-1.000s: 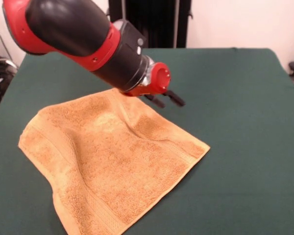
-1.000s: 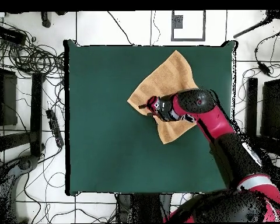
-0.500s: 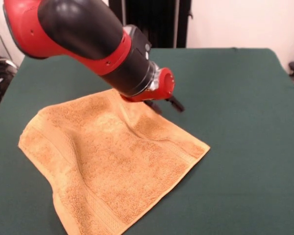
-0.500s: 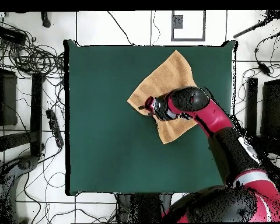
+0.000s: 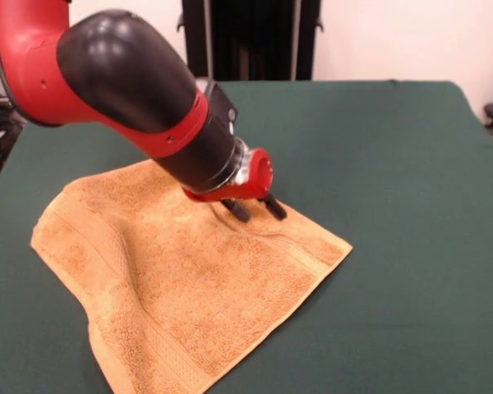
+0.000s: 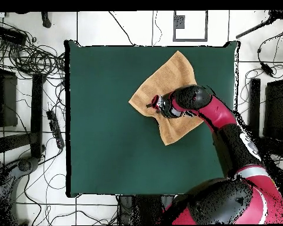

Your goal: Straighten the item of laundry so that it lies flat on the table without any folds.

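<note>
An orange-tan towel [image 5: 189, 279] is seen spread on the green counter [image 5: 394, 205], set cornerwise like a diamond in the left half of the front view, with one corner running off the near edge of that picture. From overhead the towel [image 6: 167, 79] lies toward the far right part of the counter [image 6: 108, 147], its far corner close to the far edge. Low ripples are visible across the cloth near the middle, and a woven border band is seen along the near left side in the front view.

The red and black arm [image 5: 123, 98] is lowered over the towel from the upper left of the front view. The tool [image 5: 255, 210] is held spread, its two dark fingers [image 5: 237, 212] parted and angled down, with the tips at or just above the cloth near the towel's right-hand edge. Whether the tips are pressing on the fabric cannot be told. In the overhead view the tool [image 6: 154, 106] is seen over the towel's left corner.
</note>
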`<action>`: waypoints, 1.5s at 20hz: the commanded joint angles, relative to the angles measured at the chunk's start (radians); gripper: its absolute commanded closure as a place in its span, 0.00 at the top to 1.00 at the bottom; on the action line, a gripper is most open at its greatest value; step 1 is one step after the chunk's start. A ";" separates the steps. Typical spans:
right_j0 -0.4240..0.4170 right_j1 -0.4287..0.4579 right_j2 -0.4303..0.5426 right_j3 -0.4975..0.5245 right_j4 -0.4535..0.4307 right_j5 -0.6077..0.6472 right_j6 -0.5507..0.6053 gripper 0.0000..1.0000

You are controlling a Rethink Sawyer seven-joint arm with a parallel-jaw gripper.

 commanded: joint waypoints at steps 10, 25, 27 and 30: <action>0.022 0.242 0.031 -0.155 -0.044 0.004 -0.063 1.00; -0.017 0.291 0.111 -0.073 0.101 0.151 -0.053 1.00; -0.019 0.286 0.119 -0.061 0.118 0.167 -0.046 1.00; -0.026 0.285 0.132 -0.046 0.126 0.165 -0.066 1.00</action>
